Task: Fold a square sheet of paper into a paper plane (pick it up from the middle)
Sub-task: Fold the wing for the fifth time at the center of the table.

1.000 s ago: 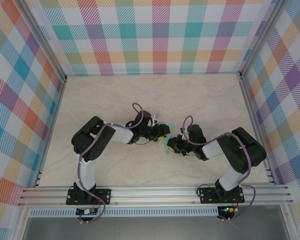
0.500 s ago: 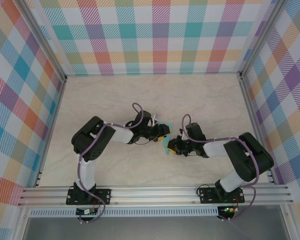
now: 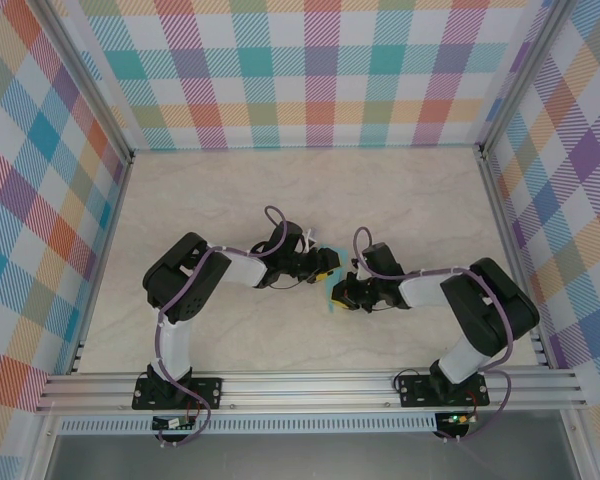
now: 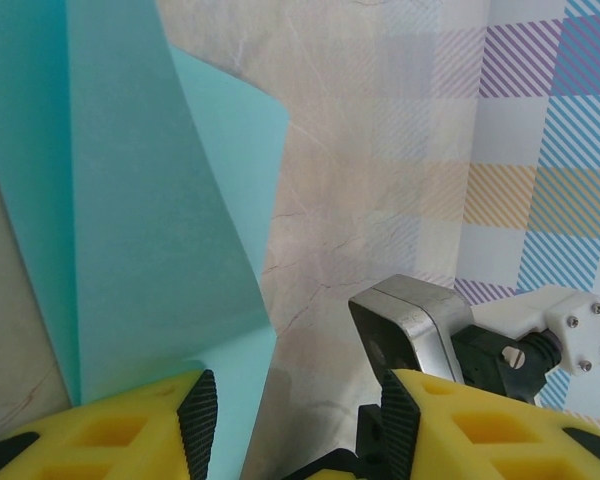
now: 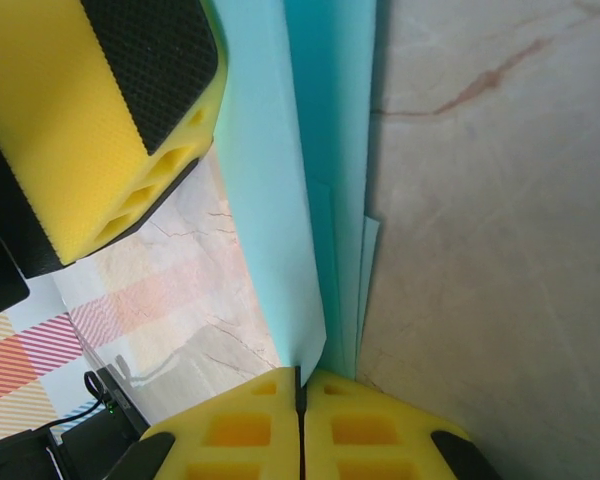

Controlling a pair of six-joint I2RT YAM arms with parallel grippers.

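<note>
Right claw (image 5: 300, 385) clenched on the one turquoise paper (image 5: 265, 200); left claw (image 4: 290, 410) released.

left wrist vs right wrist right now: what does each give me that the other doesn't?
Left wrist: left gripper open, paper lying against one finger, with a grey metal part and the plaid wall beyond. Right wrist: right gripper shut on the paper's edge, folded layers stacked, with a pad of the left gripper beside them. Both: the paper and the table.
</note>
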